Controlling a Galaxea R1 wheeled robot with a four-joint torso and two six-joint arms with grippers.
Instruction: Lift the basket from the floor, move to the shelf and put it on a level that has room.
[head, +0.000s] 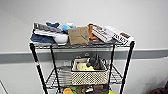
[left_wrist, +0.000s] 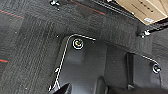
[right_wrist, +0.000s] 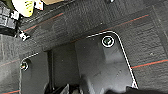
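The cream-white basket (head: 89, 75) stands on the second level (head: 61, 76) of the shelf (head: 36, 62), at the front and right of the middle. It holds a yellow item and some dark things. No gripper touches it in the head view. Both wrist views look down on the dark grey carpet floor (left_wrist: 30, 45) (right_wrist: 147, 35). My left gripper (left_wrist: 83, 88) and right gripper (right_wrist: 68, 89) show as dark shapes hanging above the carpet by my own base.
The top tier (head: 82, 45) is piled with boxes, a brown carton and blue cloth. Colourful toys lie on the tier below the basket (head: 68, 90). A pale wall stands behind the rack. A cardboard box (left_wrist: 142, 8) and rack casters (left_wrist: 143, 33) (right_wrist: 23, 36) sit close to my base.
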